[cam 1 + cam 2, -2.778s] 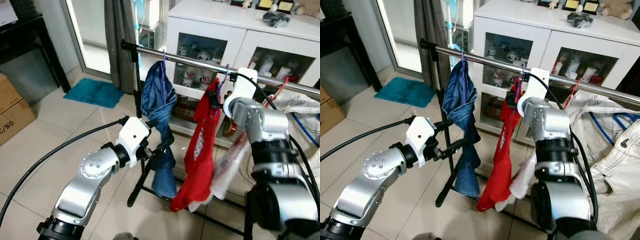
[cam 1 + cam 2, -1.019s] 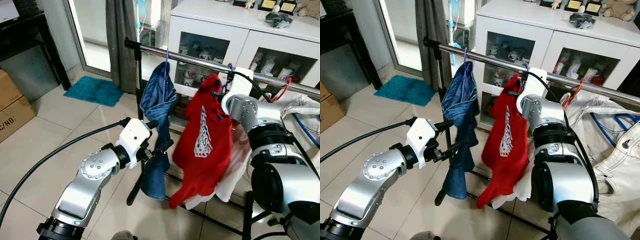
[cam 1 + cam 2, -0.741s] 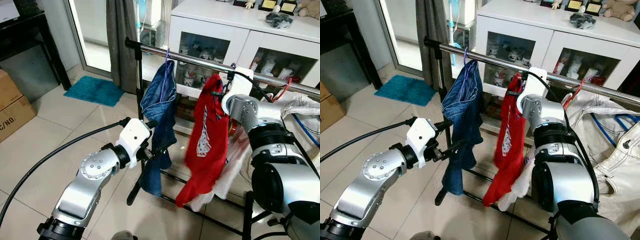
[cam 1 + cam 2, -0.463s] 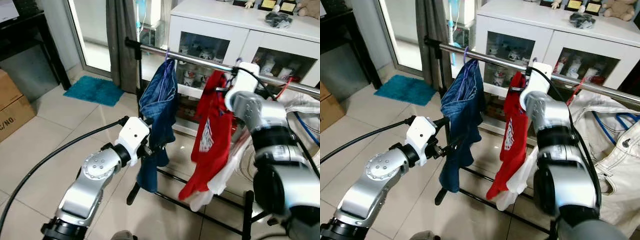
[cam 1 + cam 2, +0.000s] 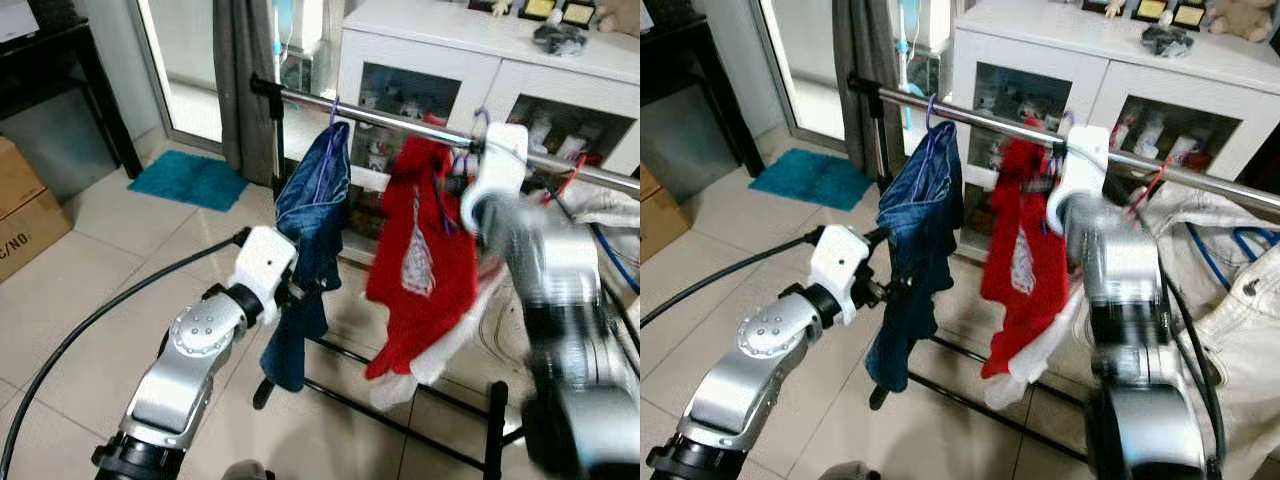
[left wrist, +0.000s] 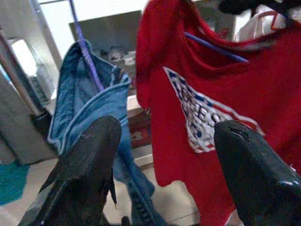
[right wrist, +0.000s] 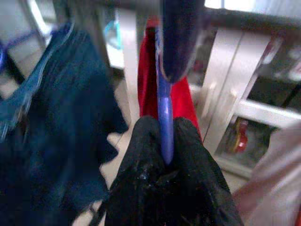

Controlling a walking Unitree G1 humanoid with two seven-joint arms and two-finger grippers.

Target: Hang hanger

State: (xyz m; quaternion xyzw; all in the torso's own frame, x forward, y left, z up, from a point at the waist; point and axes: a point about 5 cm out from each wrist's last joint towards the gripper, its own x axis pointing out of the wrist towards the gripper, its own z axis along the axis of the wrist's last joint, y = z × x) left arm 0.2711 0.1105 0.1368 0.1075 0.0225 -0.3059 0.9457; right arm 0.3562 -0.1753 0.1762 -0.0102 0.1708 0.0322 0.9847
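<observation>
A red T-shirt [image 5: 425, 250] hangs from a blue-purple hanger [image 7: 164, 101] just under the metal clothes rail [image 5: 390, 118]. My right gripper [image 7: 164, 129] is shut on the hanger's thin wire, up close to the rail; the arm is blurred in the eye views. Blue jeans [image 5: 315, 215] hang on a purple hanger from the rail to the left of the shirt. My left gripper [image 6: 167, 127] is open, low beside the jeans, with nothing between its fingers [image 6: 89, 155]; it faces the jeans and the shirt.
A white cabinet [image 5: 500, 60] with glass doors stands behind the rail. White trousers hang at the right end. The rack's black post [image 5: 275, 130] and base bar [image 5: 400, 420] are below. Dark curtain, teal mat [image 5: 190, 180] and cardboard box [image 5: 25, 215] lie left.
My right arm has risen toward the rail with the hanger, and the red shirt has swung and lifted. The left arm moved slightly toward the jeans, which swayed.
</observation>
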